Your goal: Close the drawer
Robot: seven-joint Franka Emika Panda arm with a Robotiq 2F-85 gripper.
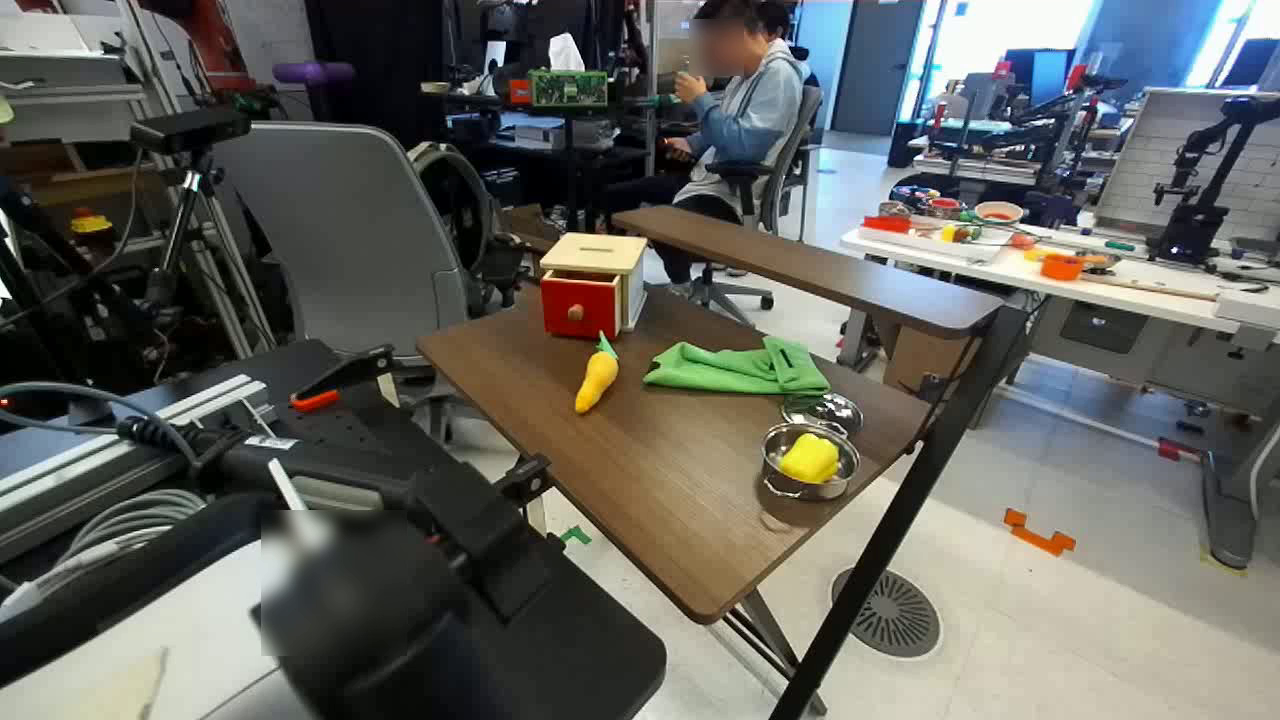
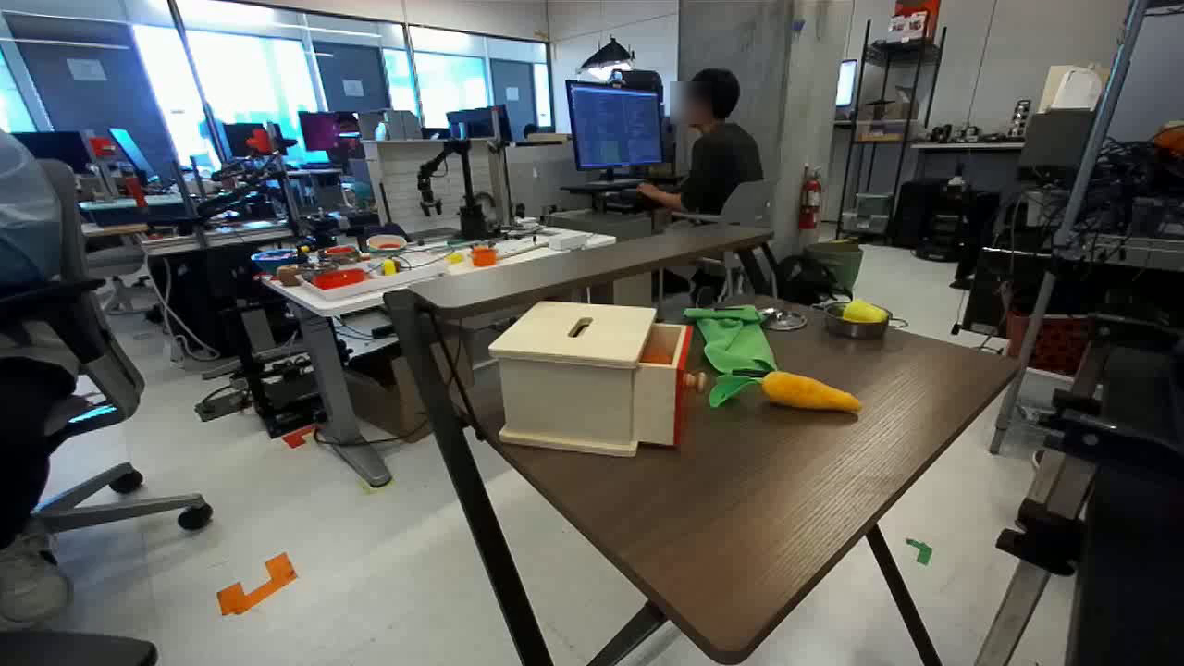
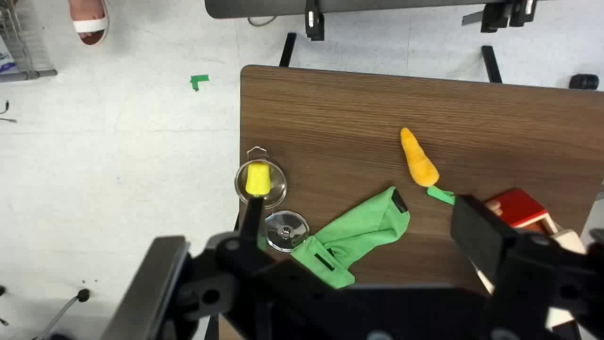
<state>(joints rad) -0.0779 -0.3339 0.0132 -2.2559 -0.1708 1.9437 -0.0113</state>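
Observation:
The drawer has a red front with a round wooden knob and shows in both exterior views [image 1: 575,303] [image 2: 659,407]. It slides out of a cream wooden box [image 2: 566,400] with a slotted top. The drawer is partly pulled out, and something orange shows inside. In the wrist view the drawer front [image 3: 521,204] is at the right, partly hidden behind a finger. My gripper [image 3: 365,222] is open and empty, its two fingers wide apart, high above the table. The gripper does not show in either exterior view.
A yellow carrot-like toy [image 1: 598,378] lies in front of the drawer knob. A green cloth [image 1: 735,368], a metal lid [image 3: 286,231] and a metal pot [image 1: 775,462] holding a yellow toy [image 1: 812,458] are on the brown table [image 1: 660,470]. A raised shelf [image 1: 800,265] runs along one side.

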